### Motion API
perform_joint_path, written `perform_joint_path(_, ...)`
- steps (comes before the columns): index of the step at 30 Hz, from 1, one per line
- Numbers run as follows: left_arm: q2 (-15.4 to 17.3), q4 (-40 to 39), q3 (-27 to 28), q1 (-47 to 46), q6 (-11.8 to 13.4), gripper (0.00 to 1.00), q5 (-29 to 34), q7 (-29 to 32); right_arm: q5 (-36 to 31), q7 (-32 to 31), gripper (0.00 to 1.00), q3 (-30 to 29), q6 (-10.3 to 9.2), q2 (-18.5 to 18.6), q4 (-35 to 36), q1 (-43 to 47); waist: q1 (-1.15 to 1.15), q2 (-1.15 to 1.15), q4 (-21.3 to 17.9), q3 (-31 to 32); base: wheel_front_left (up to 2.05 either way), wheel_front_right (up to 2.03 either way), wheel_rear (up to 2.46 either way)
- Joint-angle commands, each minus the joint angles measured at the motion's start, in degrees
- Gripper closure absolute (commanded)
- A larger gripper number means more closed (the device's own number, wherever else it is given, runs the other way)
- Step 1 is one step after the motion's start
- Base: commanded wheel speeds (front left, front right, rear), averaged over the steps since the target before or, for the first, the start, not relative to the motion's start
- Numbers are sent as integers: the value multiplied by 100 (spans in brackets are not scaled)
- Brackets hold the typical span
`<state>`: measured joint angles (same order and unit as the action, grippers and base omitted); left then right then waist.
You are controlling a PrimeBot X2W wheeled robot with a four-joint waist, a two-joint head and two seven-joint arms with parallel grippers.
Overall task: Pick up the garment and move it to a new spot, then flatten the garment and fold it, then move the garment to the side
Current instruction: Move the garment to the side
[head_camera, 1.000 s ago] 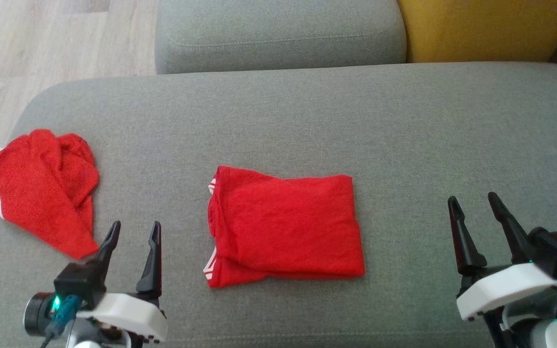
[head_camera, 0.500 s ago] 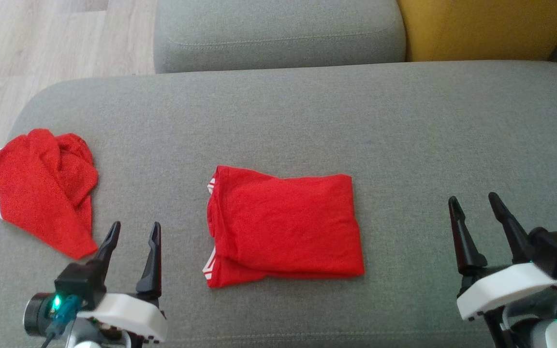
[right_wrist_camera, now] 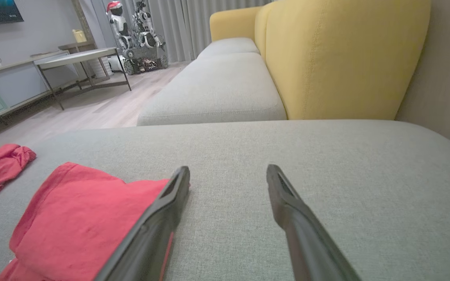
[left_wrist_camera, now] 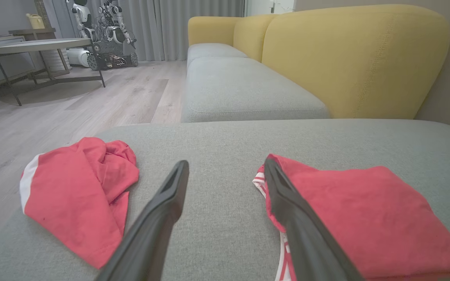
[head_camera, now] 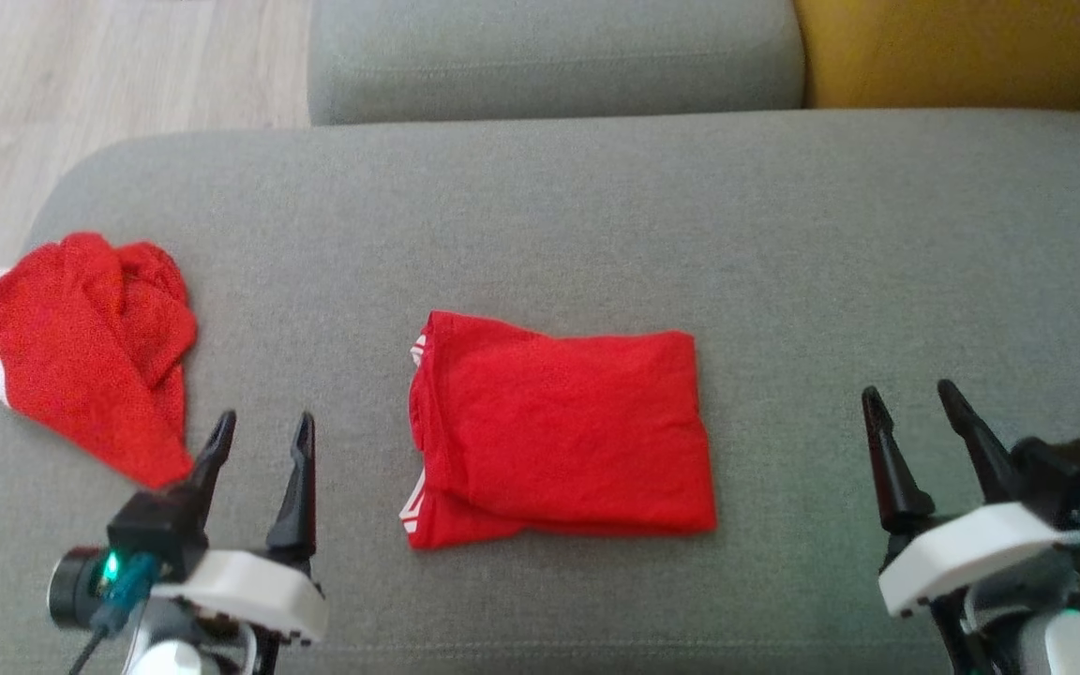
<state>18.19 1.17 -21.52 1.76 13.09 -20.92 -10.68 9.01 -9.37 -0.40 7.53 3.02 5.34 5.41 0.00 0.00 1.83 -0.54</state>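
A red garment (head_camera: 559,427) lies folded into a flat rectangle in the middle of the grey sofa seat (head_camera: 596,216), with white stripes showing at its left edge. The same garment (left_wrist_camera: 365,218) fills the right of the left wrist view, and it lies at the lower left of the right wrist view as the garment (right_wrist_camera: 88,218). My left gripper (head_camera: 263,431) stands open at the lower left, between the two red cloths and empty. Well to the right of the garment, my right gripper (head_camera: 910,398) is open and empty over bare cushion.
A second red cloth with a white band (head_camera: 81,352) lies crumpled at the seat's left edge, close to my left fingers. A yellow backrest (head_camera: 952,47) rises at the far right, another grey cushion (head_camera: 549,56) lies behind. Wooden floor (head_camera: 81,75) lies left of the seat.
The whole picture has shifted slightly, so the camera moved. Both grippers stay open, but the right one has begun to move down, and the garment has not moved on the seat.
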Motion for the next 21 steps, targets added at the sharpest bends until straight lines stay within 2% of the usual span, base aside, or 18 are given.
perform_joint_path(1, 105, -193, 198, -482, -19, 0, 0, -54, 36, 5, 0, 160, -4, 65, 95, -434, 0, 0, 76, -147, 0, 0, 0)
perform_joint_path(15, -119, -56, 110, -1189, -191, 0, 47, -296, 253, 102, 0, 934, -4, 34, -1793, -1465, 0, 0, 498, -1001, 0, 0, 0)
perform_joint_path(21, -194, 31, 125, -1339, -246, 0, 65, -370, 433, -206, 0, 1231, -4, 6, -2561, -1818, 0, 0, 553, -1231, 0, 0, 0)
